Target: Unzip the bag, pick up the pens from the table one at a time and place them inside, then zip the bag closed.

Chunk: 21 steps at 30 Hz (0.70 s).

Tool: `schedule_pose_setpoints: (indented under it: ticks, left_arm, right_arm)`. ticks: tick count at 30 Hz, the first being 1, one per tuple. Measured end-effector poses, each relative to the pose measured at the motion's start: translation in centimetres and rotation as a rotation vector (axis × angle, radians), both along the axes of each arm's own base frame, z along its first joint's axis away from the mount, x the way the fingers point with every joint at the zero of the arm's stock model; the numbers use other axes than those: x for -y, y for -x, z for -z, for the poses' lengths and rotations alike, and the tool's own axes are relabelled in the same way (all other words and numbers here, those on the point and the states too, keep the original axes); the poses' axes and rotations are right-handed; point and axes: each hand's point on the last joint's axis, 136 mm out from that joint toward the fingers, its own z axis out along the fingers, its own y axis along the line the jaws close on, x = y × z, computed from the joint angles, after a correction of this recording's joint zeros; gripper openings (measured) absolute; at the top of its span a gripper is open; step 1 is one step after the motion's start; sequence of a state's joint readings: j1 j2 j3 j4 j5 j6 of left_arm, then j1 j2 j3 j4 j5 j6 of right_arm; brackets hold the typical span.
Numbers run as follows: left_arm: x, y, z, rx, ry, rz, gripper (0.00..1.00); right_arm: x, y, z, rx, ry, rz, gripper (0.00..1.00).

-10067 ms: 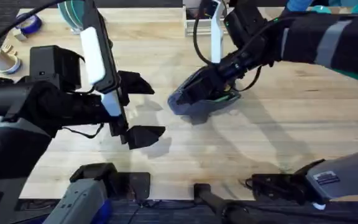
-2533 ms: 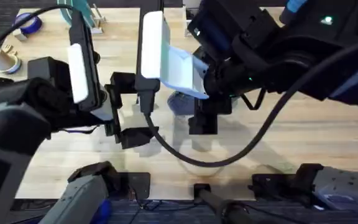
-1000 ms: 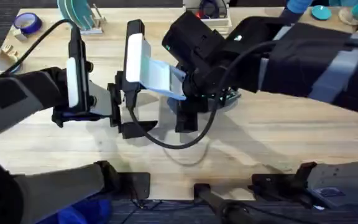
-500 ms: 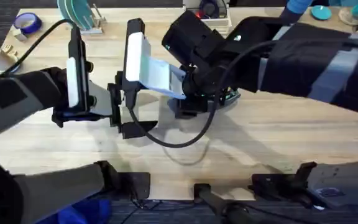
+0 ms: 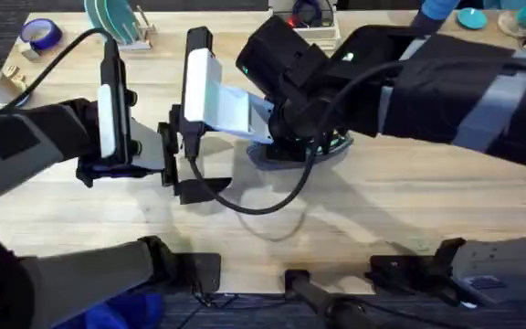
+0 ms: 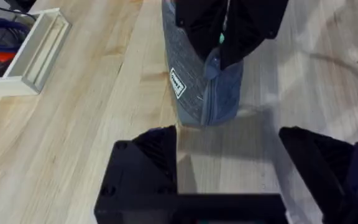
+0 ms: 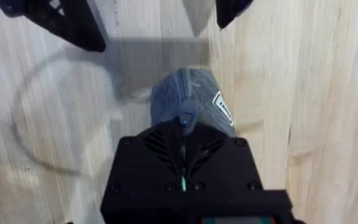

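The grey-blue bag (image 5: 288,157) lies on the table (image 5: 446,210) at mid-table, its zipper seam running along its top (image 6: 201,87). My right gripper (image 5: 279,146) reaches across from the right and sits on the bag's near end. Its black fingers (image 6: 241,31) are shut on the zipper pull (image 7: 187,116), and a thin green sliver shows between them. Green pens (image 5: 338,141) peek out at the bag's far end, under the right arm. My left gripper (image 6: 229,165) hovers open just short of the bag's near end (image 5: 188,174), touching nothing.
A white tray with blue cables (image 6: 23,56) stands at the back of the table. Teal plates (image 5: 110,16) and a tape roll (image 5: 39,33) sit at the back left. Bare wood lies in front of the bag and to the right.
My right gripper has shifted slightly and closed at the bag's near end. The left arm has moved a little down and sideways.
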<state>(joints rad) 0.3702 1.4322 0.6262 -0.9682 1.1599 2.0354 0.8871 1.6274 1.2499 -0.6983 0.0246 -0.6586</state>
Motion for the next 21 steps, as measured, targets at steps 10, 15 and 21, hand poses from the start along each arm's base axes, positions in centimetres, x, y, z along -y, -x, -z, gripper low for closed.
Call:
schedule_pose_setpoints:
  ticks: [10,15,21]
  left_arm:
    - [0.0,0.0,0.0,0.0,0.0,0.0,0.995]
    - [0.0,0.0,0.0,0.0,0.0,0.0,0.995]
    - [0.0,0.0,0.0,-0.001,0.0,0.0,0.995]
  right_arm:
    - [-0.16,0.23,0.01,-0.014,-0.01,-0.001,0.032]
    - [-0.24,0.38,-0.03,-0.069,-0.051,0.036,0.032]
    - [0.2,-0.01,-0.2,-0.172,-0.127,0.115,0.032]
